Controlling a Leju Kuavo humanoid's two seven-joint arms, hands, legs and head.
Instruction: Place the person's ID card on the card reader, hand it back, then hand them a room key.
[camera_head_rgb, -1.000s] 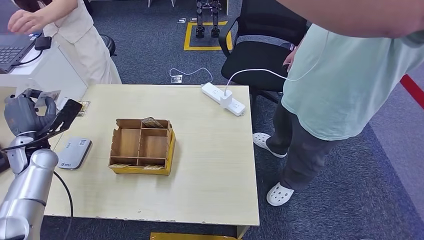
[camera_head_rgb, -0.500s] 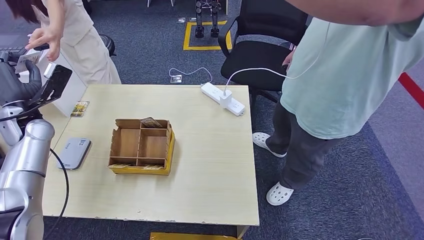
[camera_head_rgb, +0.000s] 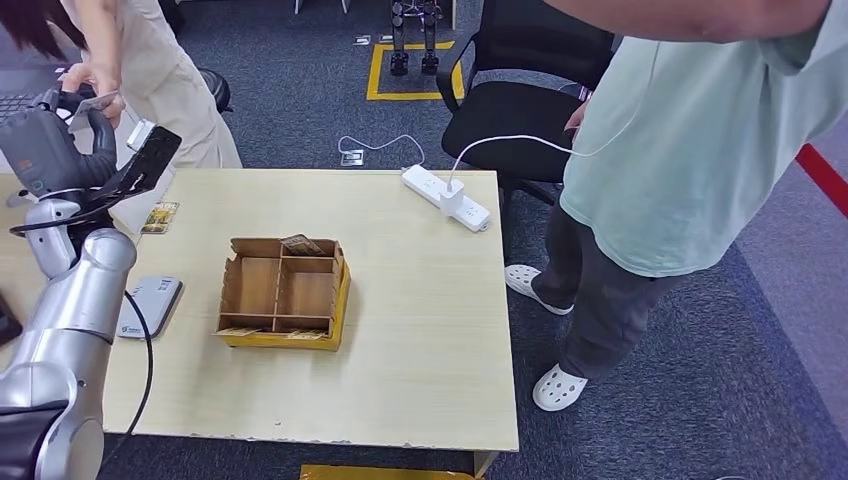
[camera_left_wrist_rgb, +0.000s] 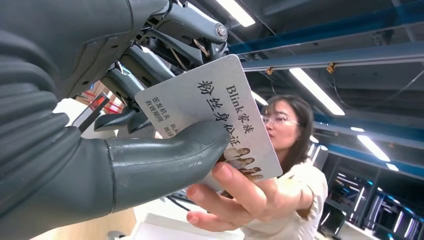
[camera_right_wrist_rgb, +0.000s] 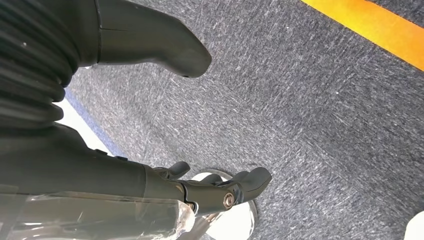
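Note:
My left hand (camera_head_rgb: 58, 142) is raised beyond the table's far left corner and pinches the white ID card (camera_left_wrist_rgb: 215, 107) between the thumb and fingers. In the head view the ID card (camera_head_rgb: 90, 101) sticks up from the hand. A person's hand (camera_left_wrist_rgb: 232, 200) grips the card's free end, and the same person's hand (camera_head_rgb: 88, 78) shows in the head view. The grey card reader (camera_head_rgb: 150, 305) lies on the table's left side. A card (camera_head_rgb: 301, 243) leans in the back of the cardboard divider box (camera_head_rgb: 283, 292). My right hand (camera_right_wrist_rgb: 125, 175) hangs over the carpet with fingers apart, holding nothing.
Another small card (camera_head_rgb: 160, 216) lies near the table's far left edge. A white power strip (camera_head_rgb: 447, 199) sits at the far right of the wooden table (camera_head_rgb: 420, 330). A second person (camera_head_rgb: 680, 150) stands close at the right, with a black chair (camera_head_rgb: 520, 100) behind.
My left hand rose with the card from beside the table toward the person at the back left. That person's hand came down and took hold of the card.

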